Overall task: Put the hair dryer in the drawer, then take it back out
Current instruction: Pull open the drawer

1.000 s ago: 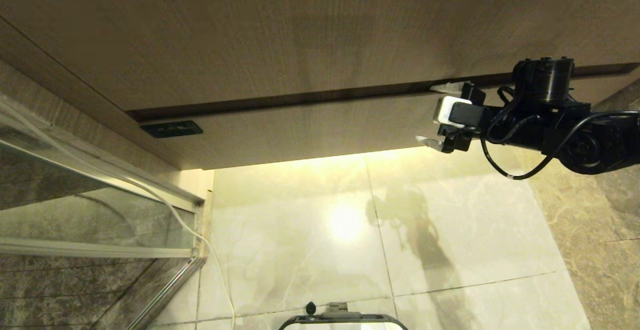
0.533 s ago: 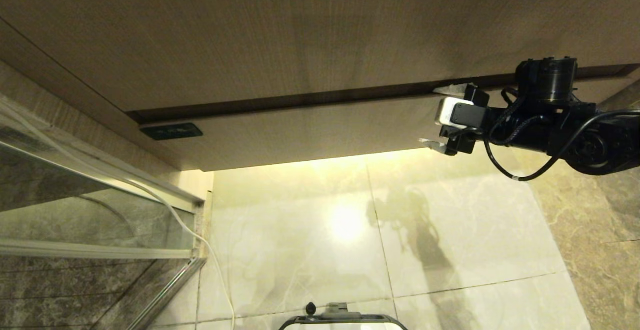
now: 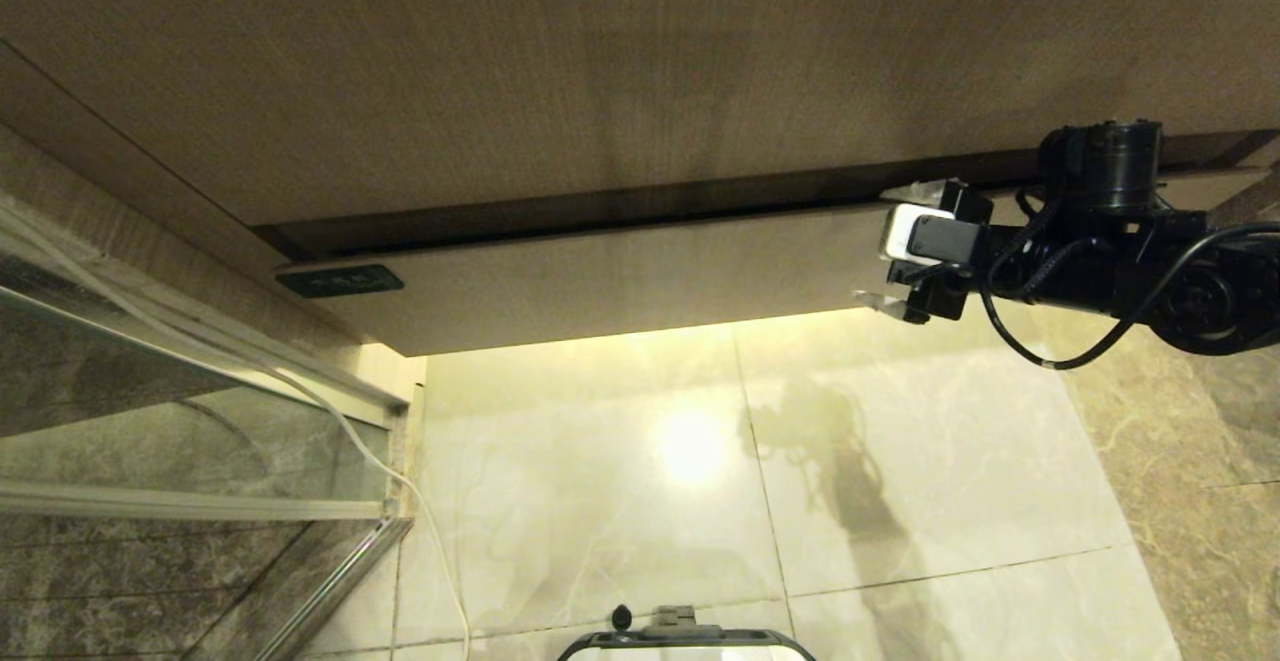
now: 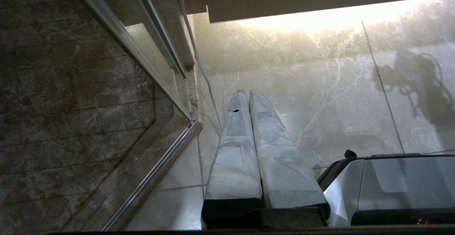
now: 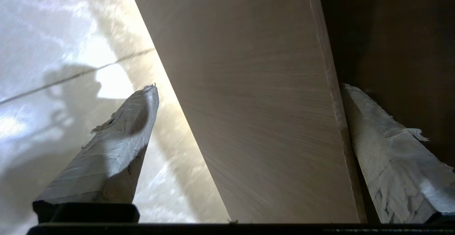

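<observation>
Right gripper [image 3: 893, 248] straddles the drawer [image 3: 640, 271] front, spread wide.

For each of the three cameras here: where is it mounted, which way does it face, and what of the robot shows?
Head: high, facing down at the drawer front and floor; right claw at its right end.
Left wrist: behind the shut left claw, facing the floor.
Right wrist: behind the open right claw, straddling the drawer front.
Shared: drawer, floor.
</observation>
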Robot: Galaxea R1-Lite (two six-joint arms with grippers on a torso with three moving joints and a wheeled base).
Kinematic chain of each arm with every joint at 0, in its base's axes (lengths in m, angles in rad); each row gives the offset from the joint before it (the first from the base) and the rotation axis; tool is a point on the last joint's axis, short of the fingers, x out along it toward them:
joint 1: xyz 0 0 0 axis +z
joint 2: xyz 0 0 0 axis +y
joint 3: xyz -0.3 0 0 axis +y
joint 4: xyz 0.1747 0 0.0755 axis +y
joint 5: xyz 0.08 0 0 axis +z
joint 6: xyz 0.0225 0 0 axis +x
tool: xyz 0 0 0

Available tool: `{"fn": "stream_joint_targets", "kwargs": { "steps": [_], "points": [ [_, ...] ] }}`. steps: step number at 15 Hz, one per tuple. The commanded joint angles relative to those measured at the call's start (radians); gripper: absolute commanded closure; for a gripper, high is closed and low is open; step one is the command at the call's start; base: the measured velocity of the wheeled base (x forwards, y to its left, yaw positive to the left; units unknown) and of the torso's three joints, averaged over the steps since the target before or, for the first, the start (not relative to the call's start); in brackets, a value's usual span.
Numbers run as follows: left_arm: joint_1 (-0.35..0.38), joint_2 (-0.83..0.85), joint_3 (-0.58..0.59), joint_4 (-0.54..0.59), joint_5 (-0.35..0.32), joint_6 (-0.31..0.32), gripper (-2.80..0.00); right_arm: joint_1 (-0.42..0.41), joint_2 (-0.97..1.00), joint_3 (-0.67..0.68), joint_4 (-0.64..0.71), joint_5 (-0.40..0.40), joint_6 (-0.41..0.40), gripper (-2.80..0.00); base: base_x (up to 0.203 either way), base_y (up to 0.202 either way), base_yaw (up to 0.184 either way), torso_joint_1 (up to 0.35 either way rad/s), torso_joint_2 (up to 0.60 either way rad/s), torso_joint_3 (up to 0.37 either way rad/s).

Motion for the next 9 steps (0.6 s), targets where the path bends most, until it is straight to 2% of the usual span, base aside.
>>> {"fn": "stream_joint_targets", "kwargs": {
  "steps": [1,9],
  "points": [
    [0.000,0.000,0.000,0.000,0.000,0.000,0.00,0.002,-0.003,0.009,0.021,0.002,-0.010,-2.80,0.000,0.000,0.000,0.000,0.00,0.000],
    [0.000,0.000,0.000,0.000,0.000,0.000,0.00,0.013,-0.038,0.016,0.092,-0.017,-0.012,-2.80,0.000,0.000,0.000,0.000,0.00,0.000]
  ]
}}
